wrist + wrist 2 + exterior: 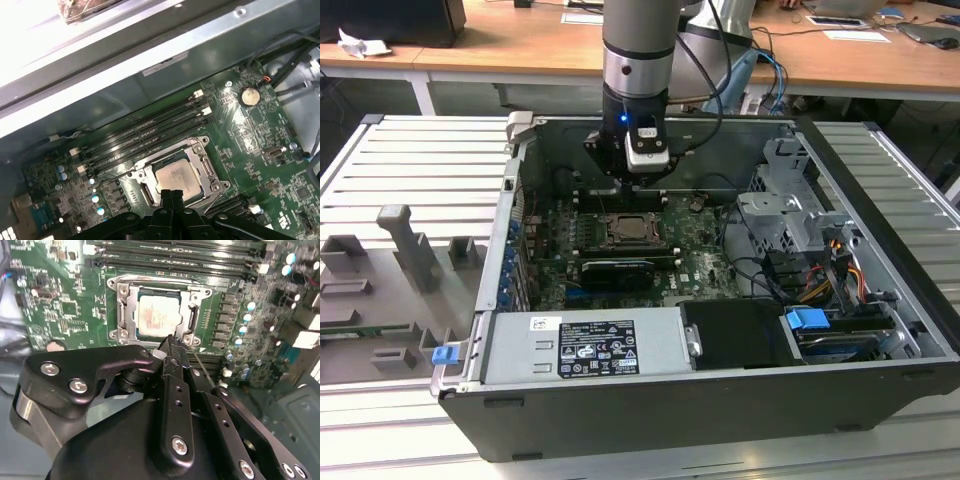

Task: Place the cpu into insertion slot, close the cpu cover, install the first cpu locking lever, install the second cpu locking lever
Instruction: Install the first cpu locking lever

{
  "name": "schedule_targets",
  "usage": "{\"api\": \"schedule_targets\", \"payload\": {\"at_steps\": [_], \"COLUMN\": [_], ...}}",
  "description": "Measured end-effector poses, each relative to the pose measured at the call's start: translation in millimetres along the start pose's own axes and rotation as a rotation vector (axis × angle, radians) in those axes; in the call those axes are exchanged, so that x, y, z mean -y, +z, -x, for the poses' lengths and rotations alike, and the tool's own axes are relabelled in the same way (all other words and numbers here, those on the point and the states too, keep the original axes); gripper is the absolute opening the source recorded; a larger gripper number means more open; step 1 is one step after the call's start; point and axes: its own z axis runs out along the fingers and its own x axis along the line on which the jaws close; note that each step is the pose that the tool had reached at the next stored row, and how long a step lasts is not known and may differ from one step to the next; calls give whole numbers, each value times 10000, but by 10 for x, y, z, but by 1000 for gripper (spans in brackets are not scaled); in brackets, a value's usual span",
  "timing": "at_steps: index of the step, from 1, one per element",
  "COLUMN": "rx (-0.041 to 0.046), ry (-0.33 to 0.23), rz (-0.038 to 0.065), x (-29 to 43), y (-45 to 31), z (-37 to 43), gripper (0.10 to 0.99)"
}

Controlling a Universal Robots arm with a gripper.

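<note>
Clenched, empty claw (pixel 169 340) poised over seated cpu (pixel 157 315)
The cpu cover (pixel 125 310) lies flat around it (claw at 12 o'clock, exterior view).

The silver-and-black cylindrical robot arm (pixel 637 60) hangs vertically, wrist pointing straight down; its black metal gripper (pixel 171 342) has both jaws pressed together.

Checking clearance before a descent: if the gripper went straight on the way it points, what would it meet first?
Most likely the near edge of the cpu cover that frames the cpu. The gripper hangs just over that edge, though depth is unclear.
</note>
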Motion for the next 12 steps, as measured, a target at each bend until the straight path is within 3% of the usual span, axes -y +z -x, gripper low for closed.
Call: {"api": "schedule_targets", "payload": {"at_steps": [12], "rx": [-113], "ry": [-2286], "rz": [-51], "x": [1], "y": [16], "z": [0], "gripper": [106]}}
